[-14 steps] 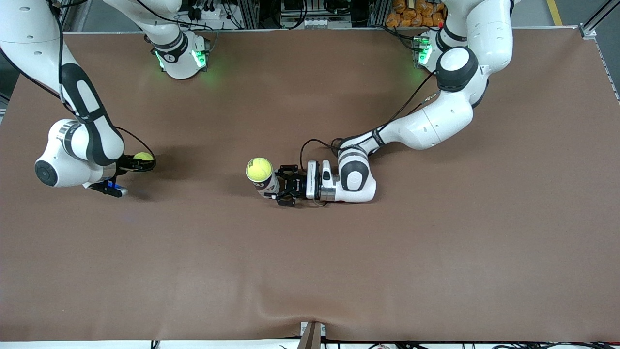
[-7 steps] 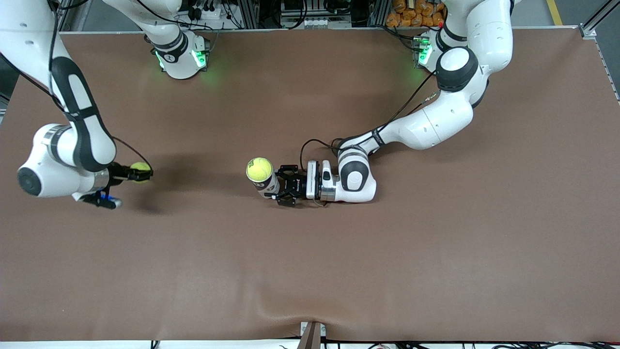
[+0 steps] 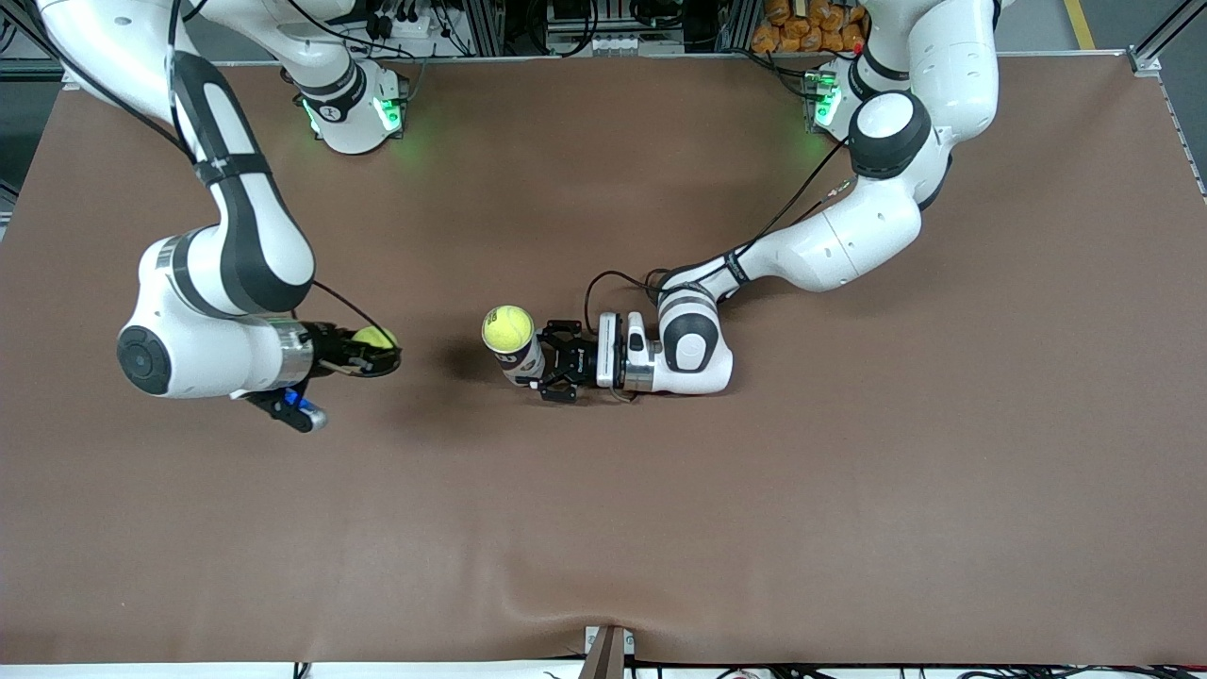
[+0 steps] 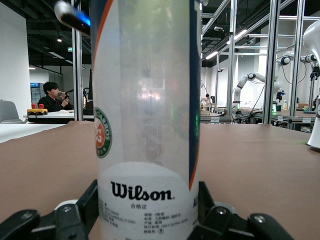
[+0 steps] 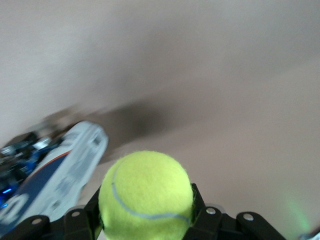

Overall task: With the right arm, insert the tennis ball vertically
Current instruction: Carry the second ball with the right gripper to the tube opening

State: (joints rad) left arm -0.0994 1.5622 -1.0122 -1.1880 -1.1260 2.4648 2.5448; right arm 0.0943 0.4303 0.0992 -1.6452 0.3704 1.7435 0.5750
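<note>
My right gripper is shut on a yellow-green tennis ball and holds it up over the table, toward the right arm's end from the can. The ball fills the space between the fingers in the right wrist view. My left gripper lies low at the table's middle, shut on an upright clear Wilson ball can. A second tennis ball sits at the can's top. The can fills the left wrist view and shows blurred in the right wrist view.
The brown table mat spreads wide around both arms. The two arm bases with green lights stand along the table edge farthest from the front camera. A small metal bracket sits at the nearest edge.
My right arm has swung with its tennis ball toward the can, from near the table's end to roughly a can's length from it. The left arm and the can have not moved.
</note>
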